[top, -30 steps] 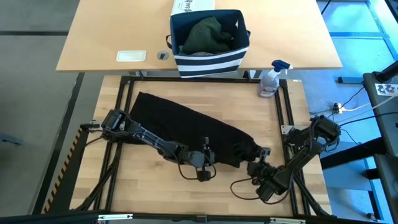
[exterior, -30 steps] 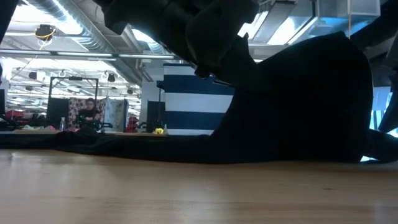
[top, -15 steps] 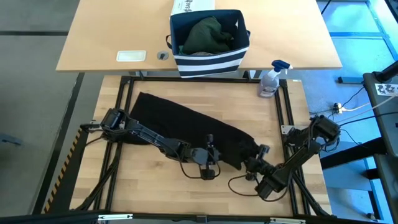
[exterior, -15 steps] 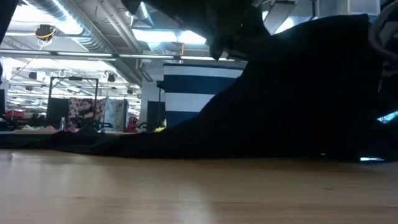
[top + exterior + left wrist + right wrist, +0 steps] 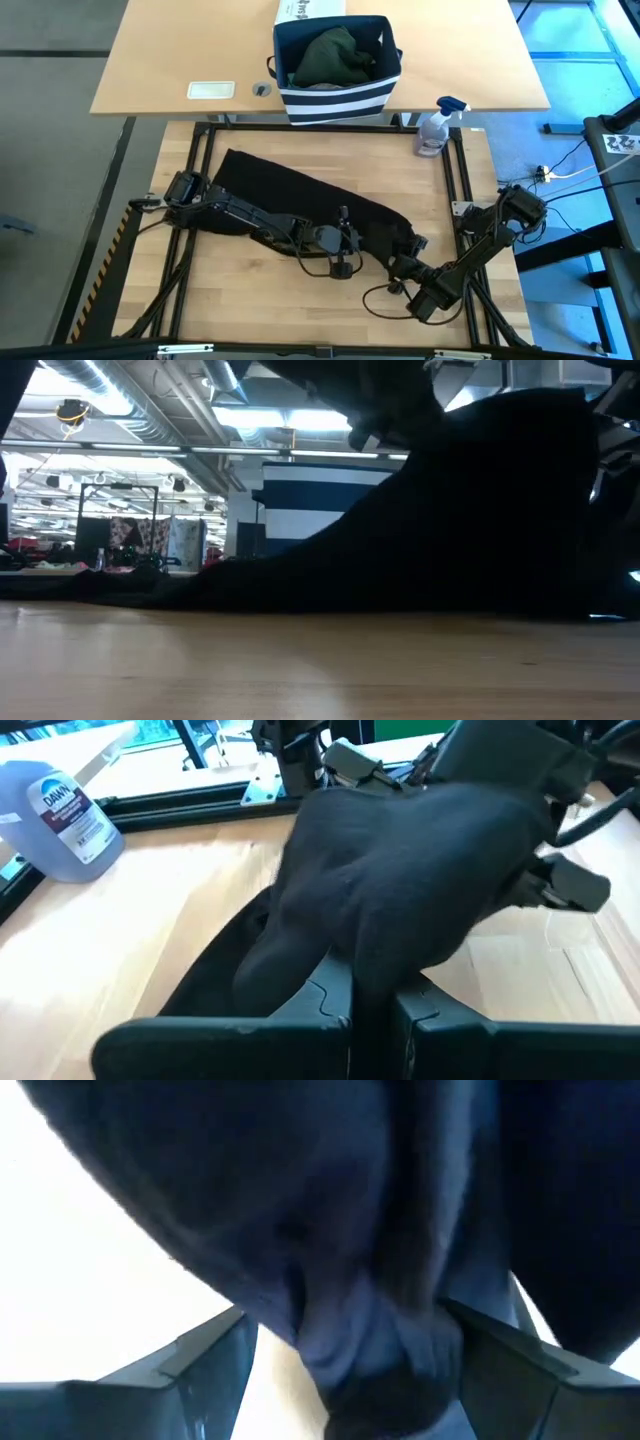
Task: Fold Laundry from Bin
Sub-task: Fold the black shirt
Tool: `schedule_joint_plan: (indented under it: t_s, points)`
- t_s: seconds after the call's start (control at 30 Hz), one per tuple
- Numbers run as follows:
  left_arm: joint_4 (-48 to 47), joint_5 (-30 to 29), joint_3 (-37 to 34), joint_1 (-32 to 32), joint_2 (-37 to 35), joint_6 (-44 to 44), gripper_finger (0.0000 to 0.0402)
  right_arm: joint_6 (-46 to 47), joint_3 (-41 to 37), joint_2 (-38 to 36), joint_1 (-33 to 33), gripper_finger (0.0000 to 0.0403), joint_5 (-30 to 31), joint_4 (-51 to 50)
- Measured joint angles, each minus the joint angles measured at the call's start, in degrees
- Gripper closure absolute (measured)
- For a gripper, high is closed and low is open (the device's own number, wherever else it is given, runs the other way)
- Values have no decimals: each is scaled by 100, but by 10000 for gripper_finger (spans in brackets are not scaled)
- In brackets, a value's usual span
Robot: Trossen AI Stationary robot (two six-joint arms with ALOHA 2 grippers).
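A black garment (image 5: 300, 195) lies slantwise across the table, from far left to near right. Its near right part is raised into a dark hump (image 5: 480, 510). My left gripper (image 5: 345, 255) is shut on that raised part (image 5: 400, 880). My right gripper (image 5: 405, 258) stands open at the garment's right end. A bunched fold (image 5: 385, 1340) hangs between its fingers (image 5: 205, 1365); whether they touch it I cannot tell. The striped navy bin (image 5: 335, 60) stands on the far desk with a dark green garment (image 5: 330, 55) inside. My left gripper pinches a bunched fold of the black garment (image 5: 375, 975) between its two shut fingers, near the garment's near right edge. The fingers slant down, coming from the table's left. The held cloth is lifted off the table and drapes forward, while the garment's far left part lies flat.
A blue spray bottle (image 5: 432, 130) stands at the table's far right corner. A white printed box (image 5: 310, 10) sits behind the bin, and a pale flat item (image 5: 210, 90) lies on the far desk. Bare wood lies along the near edge (image 5: 260, 300).
My left gripper has risen and gone toward the table's right and far side, still shut on the cloth. The garment's near right part has lifted into a taller hump; its far left part stayed flat. My right gripper has rolled at the garment's right end, staying open.
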Motion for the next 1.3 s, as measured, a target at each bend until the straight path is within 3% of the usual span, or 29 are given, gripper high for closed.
schedule_joint_plan:
  t_s: [0.2,0.4,0.7,0.87,1.1,1.3]
  points:
    - [0,162,215,82,0,52,395,-3,0,26,-412,102,119,199]
    - [-495,187,556,95,0,156,395,-7,2,223,-737,102,-313,200]
    - [-1220,-46,698,92,0,134,395,938,4,286,-428,109,-533,-679]
    - [-1304,-60,699,90,0,112,395,1015,4,286,-96,179,-607,-1031]
    - [-1631,-64,699,72,0,-65,395,1027,4,286,201,379,-973,-1264]
    - [-2133,-73,699,-84,0,-342,395,1455,93,277,356,396,-1070,-1826]
